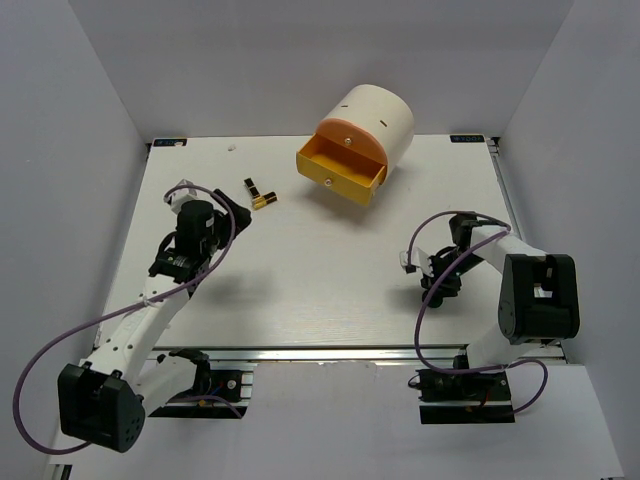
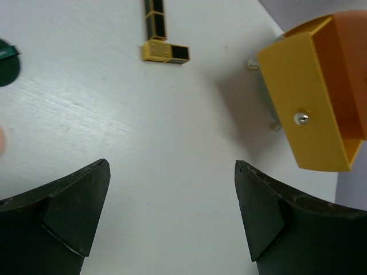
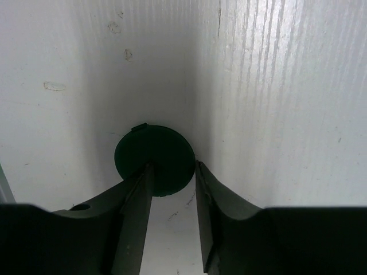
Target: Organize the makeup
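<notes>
- Left gripper (image 2: 172, 172) wide open beside two lipsticks (image 1: 260, 194), far left: an L, one axis far-left, one far-right.
- Right gripper (image 3: 173, 167) narrow over flat disc (image 3: 155, 152), near right; I can't tell if gripping.

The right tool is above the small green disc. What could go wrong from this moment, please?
1. The dark green disc lies flat on the table and looks wider than the gap of the right tool, so the tool may push it away instead of gripping it.
2. The left tool, open, faces the lipstick tubes and the pulled-out yellow drawer; a careless move could knock either.
</notes>
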You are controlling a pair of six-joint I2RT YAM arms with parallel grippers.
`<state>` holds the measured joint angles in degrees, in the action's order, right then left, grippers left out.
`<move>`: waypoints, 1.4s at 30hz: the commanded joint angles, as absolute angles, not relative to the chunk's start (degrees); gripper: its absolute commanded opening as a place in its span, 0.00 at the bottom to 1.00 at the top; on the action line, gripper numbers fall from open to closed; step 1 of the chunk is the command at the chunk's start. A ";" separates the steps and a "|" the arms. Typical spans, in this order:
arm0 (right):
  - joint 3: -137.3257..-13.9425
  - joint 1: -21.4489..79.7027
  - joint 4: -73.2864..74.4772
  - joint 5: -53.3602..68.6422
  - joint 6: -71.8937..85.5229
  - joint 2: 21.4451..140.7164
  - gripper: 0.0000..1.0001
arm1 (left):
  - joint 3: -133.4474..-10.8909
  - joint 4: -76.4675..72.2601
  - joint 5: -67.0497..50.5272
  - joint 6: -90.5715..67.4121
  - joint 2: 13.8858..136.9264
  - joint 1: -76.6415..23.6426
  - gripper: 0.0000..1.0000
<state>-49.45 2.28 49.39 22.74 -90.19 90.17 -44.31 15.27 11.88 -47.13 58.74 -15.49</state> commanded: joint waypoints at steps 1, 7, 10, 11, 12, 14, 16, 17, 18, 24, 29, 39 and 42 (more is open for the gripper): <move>-47.73 3.34 48.08 21.97 -90.35 91.32 0.40 | -46.41 23.37 15.90 -47.98 57.04 -13.63 0.98; -48.16 3.43 48.51 25.92 -87.19 90.44 0.03 | -46.41 28.65 15.82 -52.56 56.69 -9.59 0.98; -50.88 3.43 49.22 30.05 -84.74 89.21 0.00 | -46.93 29.35 14.94 -53.09 57.04 -7.83 0.98; -51.76 3.51 49.31 31.28 -84.03 88.86 0.00 | -47.28 29.70 14.59 -53.26 57.13 -7.30 0.98; -53.94 4.04 49.39 33.29 -83.15 88.07 0.00 | -47.98 29.79 13.37 -53.26 57.48 -6.69 0.98; -56.15 5.70 48.69 34.97 -79.20 87.19 0.00 | -48.86 30.41 12.22 -53.35 57.92 -5.02 0.98; -59.67 7.20 46.16 37.61 -76.30 85.52 0.00 | -50.27 30.85 10.73 -53.35 58.88 -3.44 0.98; -60.81 8.08 44.75 38.49 -71.59 85.00 0.00 | -50.71 31.55 10.46 -53.26 59.15 -2.99 0.98; -62.21 9.74 43.34 40.50 -69.02 84.38 0.00 | -51.06 31.90 10.20 -53.26 59.41 -2.55 0.98; -72.15 15.98 23.68 40.27 -40.24 85.16 0.00 | -51.77 34.54 8.53 -53.00 61.17 -0.09 0.98; -77.33 20.20 3.03 28.06 -21.20 87.53 0.00 | -50.54 35.15 8.09 -53.00 59.95 1.76 0.98; -86.39 25.75 -5.71 4.93 -17.31 98.07 0.00 | -47.82 36.82 9.05 -53.61 56.17 2.20 0.98; -86.75 25.84 -4.84 4.22 -18.10 99.40 0.00 | -47.55 37.44 9.23 -53.44 55.72 2.37 0.98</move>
<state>-84.25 26.02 -1.91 9.30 -19.31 98.72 -48.16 36.34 8.56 -53.43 57.49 1.78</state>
